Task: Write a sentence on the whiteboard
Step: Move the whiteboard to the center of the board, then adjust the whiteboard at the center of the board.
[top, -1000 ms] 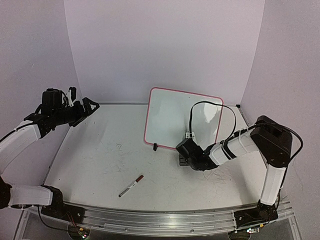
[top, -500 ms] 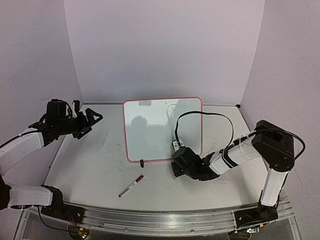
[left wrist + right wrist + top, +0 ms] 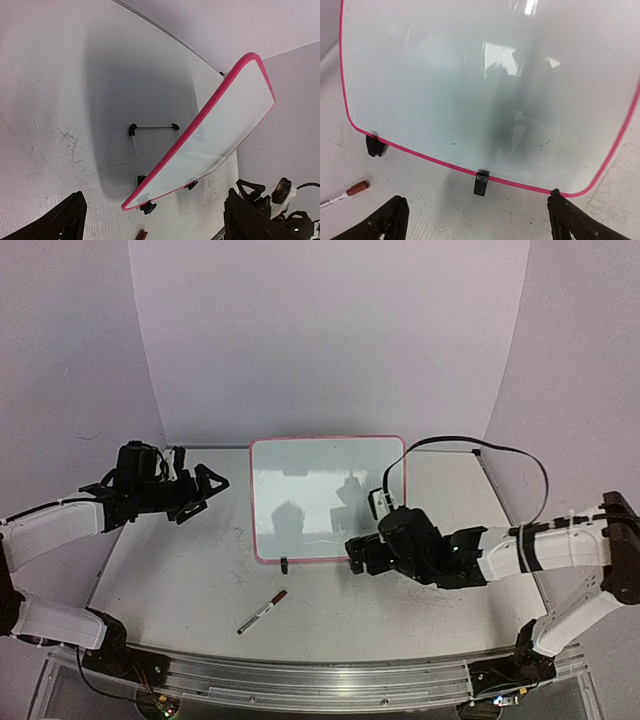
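The whiteboard (image 3: 325, 495) stands tilted on its wire prop (image 3: 150, 127) mid-surface (image 3: 180, 570), blank. We judge it light, stiff and easily tipped, best steadied by its pink frame. The marker (image 3: 262, 611), slim and apt to roll, lies near its front left corner with room around it. Our left fingers (image 3: 65, 222) and right fingers (image 3: 392, 217) are spread, holding nothing.

Overhead view and both close wrist views share the whiteboard (image 3: 325, 495).
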You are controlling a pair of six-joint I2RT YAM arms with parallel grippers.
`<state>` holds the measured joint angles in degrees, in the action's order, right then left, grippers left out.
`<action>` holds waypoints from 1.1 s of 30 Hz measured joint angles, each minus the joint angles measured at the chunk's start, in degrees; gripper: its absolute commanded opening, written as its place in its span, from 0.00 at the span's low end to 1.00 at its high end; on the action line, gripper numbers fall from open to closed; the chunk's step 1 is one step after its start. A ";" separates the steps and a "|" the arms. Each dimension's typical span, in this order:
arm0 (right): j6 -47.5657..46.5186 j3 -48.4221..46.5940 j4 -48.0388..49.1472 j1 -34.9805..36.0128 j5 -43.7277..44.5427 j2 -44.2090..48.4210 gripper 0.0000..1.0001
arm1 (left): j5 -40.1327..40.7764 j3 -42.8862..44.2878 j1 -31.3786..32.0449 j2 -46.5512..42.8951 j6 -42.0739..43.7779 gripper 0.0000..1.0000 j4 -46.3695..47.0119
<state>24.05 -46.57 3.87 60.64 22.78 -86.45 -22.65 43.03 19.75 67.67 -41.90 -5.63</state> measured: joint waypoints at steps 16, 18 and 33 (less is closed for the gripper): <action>-10.90 1.60 -4.39 -37.52 -11.74 3.26 0.98 | 1.84 1.57 4.38 13.91 0.11 0.90 4.99; -12.87 0.73 -3.73 -37.74 -13.05 0.60 0.98 | 2.18 1.57 4.48 14.58 0.32 0.91 5.15; -19.06 -3.58 6.18 -31.40 -22.10 -8.07 0.98 | 3.40 1.38 4.48 15.00 1.10 0.88 6.43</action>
<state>4.99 -50.15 10.05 29.24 0.69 -94.52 -19.25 44.40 24.23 82.67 -40.80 0.79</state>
